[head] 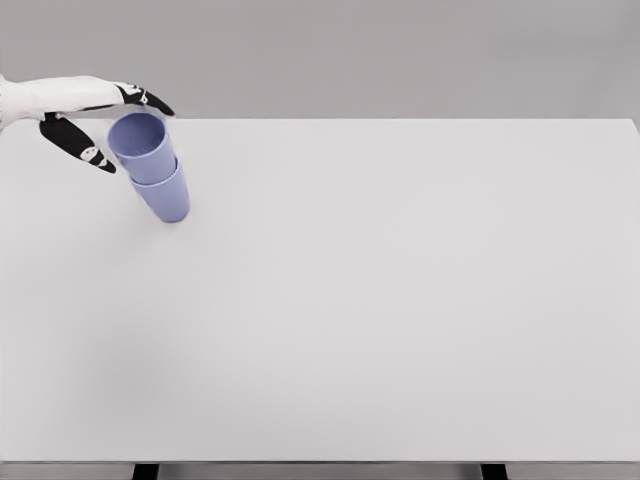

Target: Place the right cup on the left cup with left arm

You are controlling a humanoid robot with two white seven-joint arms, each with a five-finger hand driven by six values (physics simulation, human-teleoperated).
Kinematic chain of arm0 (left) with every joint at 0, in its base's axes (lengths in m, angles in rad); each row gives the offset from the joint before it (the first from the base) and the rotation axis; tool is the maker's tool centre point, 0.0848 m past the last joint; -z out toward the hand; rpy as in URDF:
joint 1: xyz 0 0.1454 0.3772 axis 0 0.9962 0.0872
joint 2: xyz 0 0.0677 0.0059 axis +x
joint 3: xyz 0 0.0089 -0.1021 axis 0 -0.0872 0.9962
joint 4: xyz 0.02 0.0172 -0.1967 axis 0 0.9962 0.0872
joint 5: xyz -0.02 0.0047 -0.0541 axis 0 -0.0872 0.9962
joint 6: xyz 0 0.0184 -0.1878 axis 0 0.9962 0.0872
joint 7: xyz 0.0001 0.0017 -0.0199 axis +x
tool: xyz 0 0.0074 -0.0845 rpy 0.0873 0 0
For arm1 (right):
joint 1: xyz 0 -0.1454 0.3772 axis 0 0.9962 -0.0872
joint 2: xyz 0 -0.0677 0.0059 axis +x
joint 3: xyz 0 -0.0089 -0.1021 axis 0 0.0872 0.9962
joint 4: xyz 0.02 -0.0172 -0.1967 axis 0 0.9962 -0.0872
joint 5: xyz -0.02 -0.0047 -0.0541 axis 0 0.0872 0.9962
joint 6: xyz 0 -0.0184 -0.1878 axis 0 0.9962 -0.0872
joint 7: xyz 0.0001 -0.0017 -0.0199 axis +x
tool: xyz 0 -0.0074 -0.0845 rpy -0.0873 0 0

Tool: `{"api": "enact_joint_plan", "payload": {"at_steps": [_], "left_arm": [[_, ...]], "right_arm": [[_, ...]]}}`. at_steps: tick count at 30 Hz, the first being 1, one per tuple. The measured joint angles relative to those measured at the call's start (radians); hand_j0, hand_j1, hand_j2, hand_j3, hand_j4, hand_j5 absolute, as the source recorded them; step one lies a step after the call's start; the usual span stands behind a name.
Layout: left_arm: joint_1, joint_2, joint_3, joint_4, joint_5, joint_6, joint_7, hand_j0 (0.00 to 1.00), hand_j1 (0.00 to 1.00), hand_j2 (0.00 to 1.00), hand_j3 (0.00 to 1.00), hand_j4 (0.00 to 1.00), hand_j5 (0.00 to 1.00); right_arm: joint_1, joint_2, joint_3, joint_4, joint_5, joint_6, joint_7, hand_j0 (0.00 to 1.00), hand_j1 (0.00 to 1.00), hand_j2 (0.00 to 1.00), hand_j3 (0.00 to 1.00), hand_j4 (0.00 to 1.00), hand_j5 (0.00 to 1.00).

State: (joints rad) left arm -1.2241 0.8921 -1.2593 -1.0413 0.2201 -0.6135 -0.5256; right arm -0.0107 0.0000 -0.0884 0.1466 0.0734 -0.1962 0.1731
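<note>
Two lavender-blue cups stand nested at the far left of the white table (pixel 380 300): the upper cup (pixel 141 147) sits inside the lower cup (pixel 168 199), and the stack leans toward the upper left. My left hand (pixel 118 128) comes in from the left edge, right beside the upper cup's rim. Its black-tipped fingers (pixel 148 99) reach over the rim's far side and the thumb (pixel 82 146) points along the near left side. The fingers look spread and not clamped on the cup. No right arm shows.
The table's far edge (pixel 400 119) runs just behind the cups, and a grey wall lies beyond it. Two dark table legs (pixel 146 471) show at the bottom edge.
</note>
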Motion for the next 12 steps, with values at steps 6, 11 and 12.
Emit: {"api": "enact_joint_plan", "payload": {"at_steps": [6, 11, 12], "left_arm": [[0.025, 0.085, 0.097, -0.179, 0.060, 0.000, 0.000, 1.00, 1.00, 1.00, 1.00, 1.00, 1.00], [0.125, 0.240, 0.151, -0.465, 0.200, 0.000, -0.004, 1.00, 1.00, 1.00, 1.00, 1.00, 1.00], [0.157, 0.253, 0.163, -0.510, 0.219, -0.001, -0.005, 1.00, 1.00, 1.00, 1.00, 1.00, 1.00]], "right_arm": [[0.000, 0.000, 0.000, 0.000, 0.000, 0.000, 0.000, 1.00, 1.00, 1.00, 1.00, 1.00, 1.00], [0.000, 0.000, 0.000, 0.000, 0.000, 0.000, 0.000, 1.00, 1.00, 1.00, 1.00, 1.00, 1.00], [0.000, 0.000, 0.000, 0.000, 0.000, 0.000, 0.000, 1.00, 1.00, 1.00, 1.00, 1.00, 1.00]]}}
